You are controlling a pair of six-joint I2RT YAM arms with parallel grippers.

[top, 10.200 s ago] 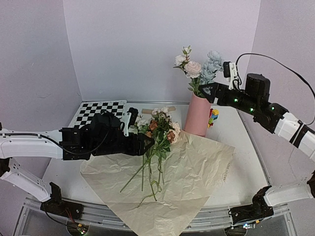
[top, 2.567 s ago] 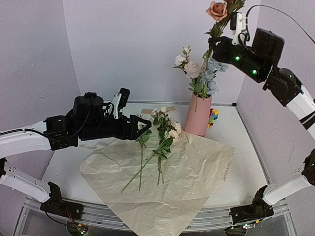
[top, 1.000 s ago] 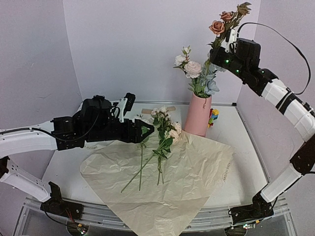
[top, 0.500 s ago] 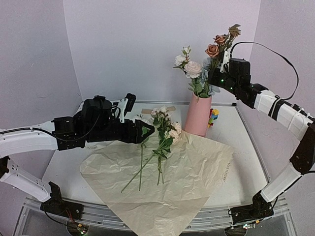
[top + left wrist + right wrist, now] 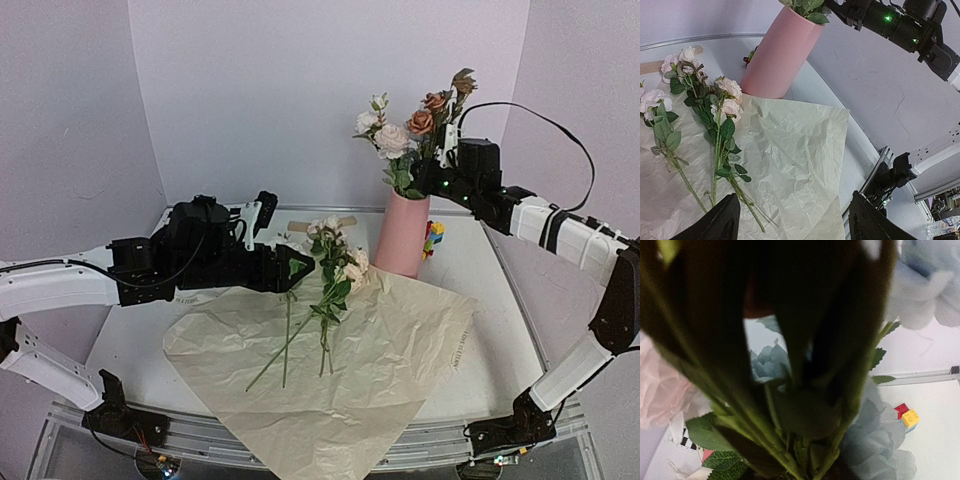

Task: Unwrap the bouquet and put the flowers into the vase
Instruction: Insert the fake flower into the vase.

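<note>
Left end effector [image 5: 298,268] hangs wide apart right over the loose flowers [image 5: 325,275] lying on the opened paper [image 5: 400,340], and the right end effector [image 5: 437,180] is up at the rust-brown stems [image 5: 438,110] poking out of the pink vase [image 5: 402,235], honestly can't tell if it's clamped or not.

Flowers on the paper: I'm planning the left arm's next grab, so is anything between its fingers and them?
Nothing visible does. The open left fingers hover right over the flowers, with stems and paper underneath.
</note>
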